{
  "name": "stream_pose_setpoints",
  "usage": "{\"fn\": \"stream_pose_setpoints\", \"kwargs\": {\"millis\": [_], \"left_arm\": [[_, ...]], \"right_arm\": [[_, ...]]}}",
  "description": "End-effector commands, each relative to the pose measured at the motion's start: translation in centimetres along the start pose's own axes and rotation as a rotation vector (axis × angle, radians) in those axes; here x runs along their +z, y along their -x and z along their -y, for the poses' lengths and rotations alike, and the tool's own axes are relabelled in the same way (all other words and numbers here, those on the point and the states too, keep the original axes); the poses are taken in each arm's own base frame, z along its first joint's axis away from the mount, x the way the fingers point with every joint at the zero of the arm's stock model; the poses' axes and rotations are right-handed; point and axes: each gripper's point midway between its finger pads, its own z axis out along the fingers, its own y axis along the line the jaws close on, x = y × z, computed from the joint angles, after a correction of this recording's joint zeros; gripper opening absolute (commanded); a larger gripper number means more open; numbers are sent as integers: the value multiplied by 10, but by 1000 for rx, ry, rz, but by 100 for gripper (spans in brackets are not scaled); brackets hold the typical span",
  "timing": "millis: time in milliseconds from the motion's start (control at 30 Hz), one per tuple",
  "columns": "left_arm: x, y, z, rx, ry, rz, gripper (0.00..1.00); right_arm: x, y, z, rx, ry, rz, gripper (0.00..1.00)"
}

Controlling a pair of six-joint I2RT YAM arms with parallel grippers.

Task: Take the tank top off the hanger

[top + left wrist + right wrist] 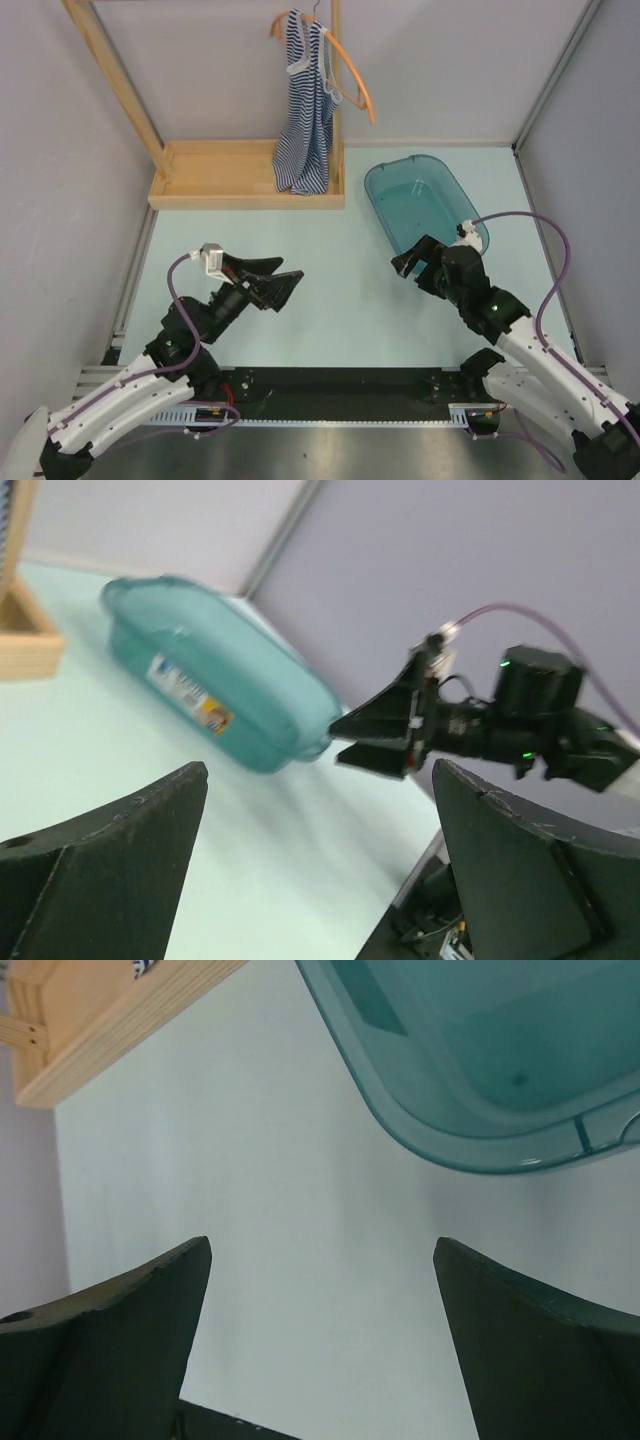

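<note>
Plainly, we have not started on the cloth yet. The table carries a wooden rack at its far side, tall enough to let a garment hang free. A teal bin sits just right of the rack's base, likely where the top should end up. The top hangs from the hanger on the rack, its hem down near the base. One orange arm sticks out bare to the right, so we judge the cloth could slide off that side. The left gripper and right gripper hover well above the table, well short of the rack. Their jaws are wide apart and empty, ready to reach in, one for the hanger and one for the cloth.
</note>
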Motion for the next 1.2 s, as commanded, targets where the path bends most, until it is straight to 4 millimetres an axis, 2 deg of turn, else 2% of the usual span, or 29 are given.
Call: {"fn": "stream_pose_setpoints", "kwargs": {"millis": [0, 33, 67, 100, 133, 167, 200, 233, 267, 300, 333, 367, 400, 467, 500, 567, 600, 633, 667, 700, 767, 800, 833, 867, 1000, 1100, 1133, 1167], "left_arm": [[-10, 9, -31, 4, 220, -20, 99], [-14, 10, -40, -8, 279, -14, 99], [-16, 17, -38, -53, 305, -7, 99], [-25, 10, -48, -43, 361, -48, 99], [-28, 10, -48, -34, 374, -66, 100], [-29, 16, -38, -10, 340, -83, 100], [-32, 13, -34, 11, 321, -120, 100], [-34, 13, -28, 24, 293, -140, 100], [-36, 12, -18, 31, 246, -172, 99], [-37, 12, -14, 24, 232, -175, 99], [-40, 14, -8, 17, 200, -172, 99], [-41, 11, 1, 24, 142, -194, 99], [-43, 10, 7, 27, 108, -200, 100], [-47, 10, 16, 31, 52, -202, 100], [-49, 8, 24, 29, 9, -222, 99], [-54, 9, 33, 22, -33, -226, 99], [-56, 8, 36, 20, -54, -235, 100], [-58, 9, 39, 12, -65, -232, 99], [-61, 10, 41, 7, -74, -230, 99], [-62, 10, 42, 4, -79, -230, 100], [-66, 9, 44, -5, -91, -236, 99], [-67, 9, 44, -7, -95, -238, 100], [-68, 9, 45, -7, -97, -240, 99], [-69, 7, 44, -6, -95, -249, 99], [-71, 3, 41, 9, -82, -272, 99], [-73, 2, 44, 11, -93, -289, 100], [-73, 3, 45, 11, -99, -289, 99], [-73, 3, 46, 11, -102, -291, 100]], "right_arm": [[-4, 48, -20, -151, -29, 129, 100], [-2, 52, -26, -180, -20, 128, 100], [-1, 62, -34, -250, -3, 143, 100], [-2, 68, -44, -285, 23, 150, 100], [-2, 78, -65, -327, 73, 153, 100], [-2, 88, -79, -357, 103, 179, 100], [-2, 97, -87, -424, 113, 199, 100], [-10, 119, -113, -446, 157, 258, 100], [-1, 125, -121, -482, 156, 262, 100], [0, 136, -131, -564, 158, 291, 100], [-8, 159, -153, -581, 181, 360, 100], [3, 166, -162, -619, 174, 367, 100], [5, 177, -170, -672, 178, 396, 100], [-2, 201, -208, -703, 253, 477, 100], [12, 201, -216, -729, 270, 464, 100], [10, 215, -249, -773, 350, 514, 100], [28, 214, -252, -787, 349, 502, 100], [29, 223, -264, -788, 373, 544, 100], [36, 227, -268, -786, 373, 553, 100], [51, 230, -277, -816, 376, 558, 100], [63, 237, -288, -852, 380, 585, 100], [63, 242, -298, -855, 395, 607, 98], [80, 238, -302, -862, 404, 602, 97], [85, 240, -305, -862, 403, 618, 96], [108, 249, -313, -850, 379, 678, 74], [117, 251, -323, -852, 390, 675, 68], [113, 255, -330, -851, 399, 683, 65], [121, 251, -330, -858, 398, 670, 63]]}}
